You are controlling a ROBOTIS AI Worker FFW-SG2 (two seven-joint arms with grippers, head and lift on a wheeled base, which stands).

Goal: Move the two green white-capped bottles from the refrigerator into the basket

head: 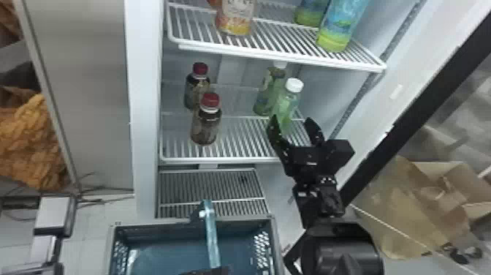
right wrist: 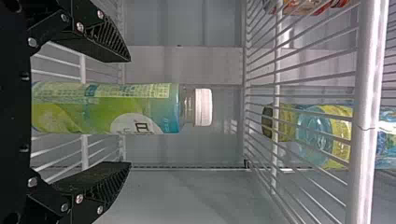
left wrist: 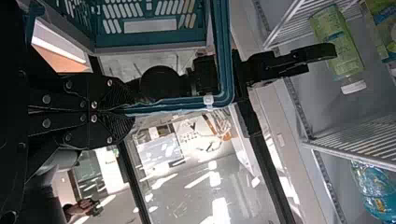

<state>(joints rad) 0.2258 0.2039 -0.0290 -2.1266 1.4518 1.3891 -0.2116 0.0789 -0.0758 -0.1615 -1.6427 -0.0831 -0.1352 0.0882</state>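
Right gripper [right wrist: 130,112] jaws spread around front bottle [right wrist: 70,107], likely to grasp; left gripper [left wrist: 130,112] jaws pinch handle [left wrist: 223,46]. Basket [head: 164,256] sits below front bottle, presumably for loading.

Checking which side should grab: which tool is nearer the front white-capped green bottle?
Right. The right tool is at the front bottle, open, a finger to either side; the left tool grips the basket's handle, lower and farther off.

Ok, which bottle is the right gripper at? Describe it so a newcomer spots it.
In the open refrigerator, find the wire shelf with the red-capped bottles. On its right side, between the spread fingers of the right gripper, stands a green bottle. Its cap is white, and the other white-capped bottle stands behind it.
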